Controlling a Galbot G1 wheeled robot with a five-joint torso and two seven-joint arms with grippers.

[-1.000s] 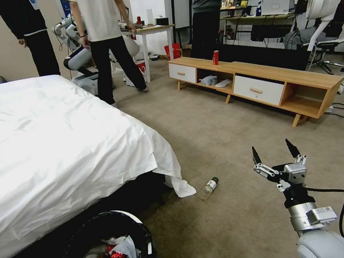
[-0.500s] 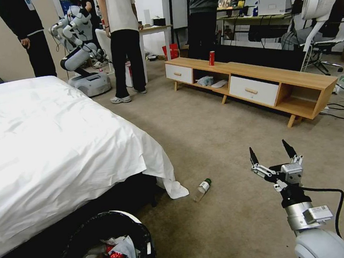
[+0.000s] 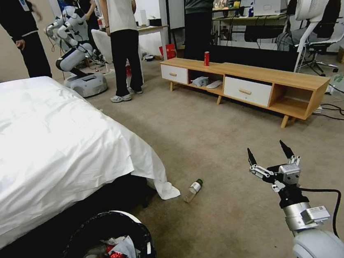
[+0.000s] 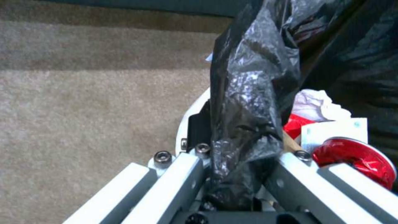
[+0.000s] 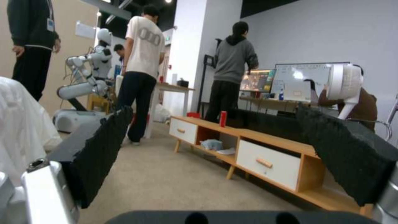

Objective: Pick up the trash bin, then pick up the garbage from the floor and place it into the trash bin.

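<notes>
1. The left gripper (image 4: 232, 174) is clamped on the rim and black liner of the trash bin (image 3: 140, 228), which hangs low at the robot's left beside the bed (image 3: 49, 143); tissues and red wrappers already lie inside. Keep that clamp firm and the bin upright so nothing tips out.
2. The right gripper (image 3: 268, 156) hovers above the carpet (image 3: 206, 141) with its fingers spread wide and nothing between them, pointing toward the wooden cabinet (image 3: 253, 80).
3. The bottle (image 3: 192, 189) with the green cap lies on its side near the drooping corner of the sheet (image 3: 162, 188), well to the left of the right gripper.
4. The step in hand looks like closing in on that bottle. Bring it squarely before the right arm, then lower the open fingers across its body, not along it, since it may roll.
</notes>
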